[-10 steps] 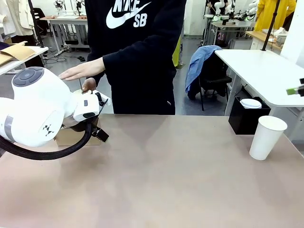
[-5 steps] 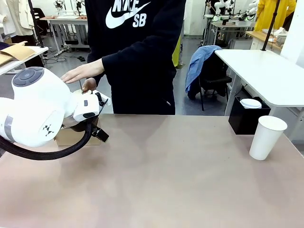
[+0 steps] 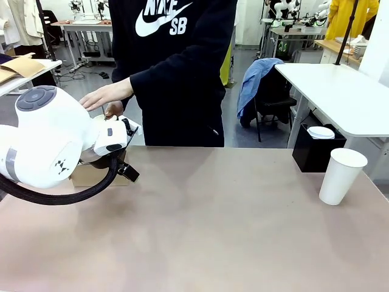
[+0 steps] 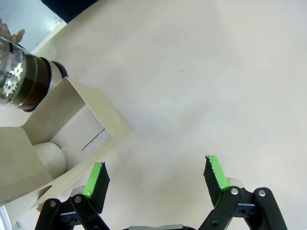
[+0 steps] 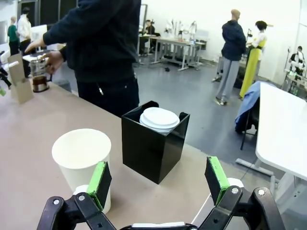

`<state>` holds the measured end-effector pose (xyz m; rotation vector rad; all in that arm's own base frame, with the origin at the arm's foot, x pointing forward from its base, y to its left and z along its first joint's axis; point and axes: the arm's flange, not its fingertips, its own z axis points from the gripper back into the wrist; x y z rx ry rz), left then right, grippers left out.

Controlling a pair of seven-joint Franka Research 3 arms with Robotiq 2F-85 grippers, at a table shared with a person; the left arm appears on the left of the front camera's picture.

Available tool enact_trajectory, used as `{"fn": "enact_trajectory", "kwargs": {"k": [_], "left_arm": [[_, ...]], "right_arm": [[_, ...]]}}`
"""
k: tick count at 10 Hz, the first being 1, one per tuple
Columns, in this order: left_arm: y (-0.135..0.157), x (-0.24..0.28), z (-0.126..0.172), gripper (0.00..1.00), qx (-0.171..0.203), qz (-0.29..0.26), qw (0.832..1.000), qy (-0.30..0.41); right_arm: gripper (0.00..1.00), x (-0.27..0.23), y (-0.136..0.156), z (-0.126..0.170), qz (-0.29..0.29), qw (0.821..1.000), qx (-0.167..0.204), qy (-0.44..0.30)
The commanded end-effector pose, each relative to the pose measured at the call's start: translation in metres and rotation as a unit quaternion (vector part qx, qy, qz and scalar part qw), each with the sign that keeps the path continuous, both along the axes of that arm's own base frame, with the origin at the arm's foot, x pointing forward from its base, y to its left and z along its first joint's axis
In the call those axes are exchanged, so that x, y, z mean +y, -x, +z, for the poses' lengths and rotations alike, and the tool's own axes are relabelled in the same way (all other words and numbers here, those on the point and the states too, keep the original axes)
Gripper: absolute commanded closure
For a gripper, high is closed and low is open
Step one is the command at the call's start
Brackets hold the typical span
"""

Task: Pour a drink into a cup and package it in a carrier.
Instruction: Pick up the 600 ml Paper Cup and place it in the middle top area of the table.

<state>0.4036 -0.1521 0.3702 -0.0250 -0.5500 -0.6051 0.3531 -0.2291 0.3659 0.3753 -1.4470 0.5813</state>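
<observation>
Left tool (image 4: pixel 156 165) wide, empty, just beside the carrier (image 4: pixel 72 122); right tool (image 5: pixel 158 165) wide, empty, white cup (image 5: pixel 81 153) and black box (image 5: pixel 148 146) just ahead.

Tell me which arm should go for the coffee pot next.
Left, probably. The left gripper, open, hangs beside the carrier, with the coffee pot close by. The right gripper, also open, sits at the paper cup and black box, far from the pot.

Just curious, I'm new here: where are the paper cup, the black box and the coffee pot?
paper cup (image 3: pixel 342 177): front view, side wall.
black box (image 5: pixel 142 146): right wrist view, front face.
coffee pot (image 4: pixel 32 86): left wrist view, glass wall.
</observation>
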Motion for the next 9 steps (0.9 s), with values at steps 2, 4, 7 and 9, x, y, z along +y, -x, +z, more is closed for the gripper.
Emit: {"fn": "enact_trajectory", "kwargs": {"k": [2,4,7,9], "left_arm": [[0.000,0.000,0.000,0.00,0.000,0.000,1.000,0.001],[0.000,0.000,0.000,0.00,0.000,0.000,1.000,0.001],[0.000,0.000,0.000,0.00,0.000,0.000,1.000,0.001],[0.000,0.000,0.000,0.00,0.000,0.000,1.000,0.001]], "right_arm": [[0.00,-0.007,-0.010,0.001,0.041,0.998,0.042,-0.001],[0.00,-0.011,-0.024,0.002,0.104,0.989,0.108,-0.002],[0.00,-0.008,-0.031,-0.032,0.183,0.966,0.181,-0.037],[0.00,-0.006,-0.032,-0.057,0.209,0.961,0.171,-0.062]]}}
